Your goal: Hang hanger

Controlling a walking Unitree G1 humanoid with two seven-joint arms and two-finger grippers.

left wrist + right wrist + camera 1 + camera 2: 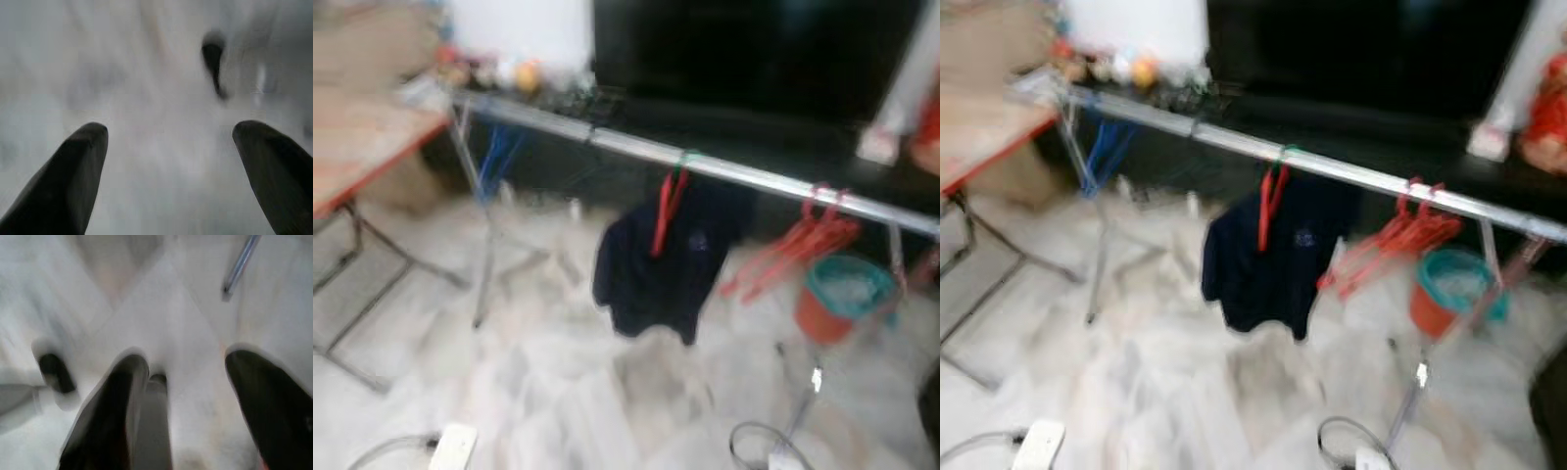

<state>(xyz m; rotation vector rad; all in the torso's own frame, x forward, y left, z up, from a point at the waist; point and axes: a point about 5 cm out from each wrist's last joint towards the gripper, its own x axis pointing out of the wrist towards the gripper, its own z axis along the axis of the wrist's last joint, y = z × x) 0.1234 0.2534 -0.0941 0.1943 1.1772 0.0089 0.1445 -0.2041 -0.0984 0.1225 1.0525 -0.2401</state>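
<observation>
A long silver metal clothes rail (705, 164) runs slantwise across the room, standing on thin metal legs over a pale marbled tile floor (558, 392). The whole scene is blurred. At the middle of the rail a red plastic hanger (666, 208) hangs by its hook, carrying a dark navy shirt (656, 259) that droops toward the floor. Further along to the right, a bunch of bare red plastic hangers (798, 245) hangs from the same rail, splaying out at an angle. Near the left end of the rail, blue hangers (496, 157) dangle. Beyond the right part of the rail stands an orange bucket with a teal rim (842, 294). A wooden folding table with a red edge (357, 147) stands at the far left, and a white power strip (452, 446) lies on the floor in the foreground.

The left gripper (168, 147) points down at the blurred pale floor, its two black fingers spread wide with nothing between them. The right gripper (186, 377) likewise faces the floor, fingers parted and grasping nothing.
</observation>
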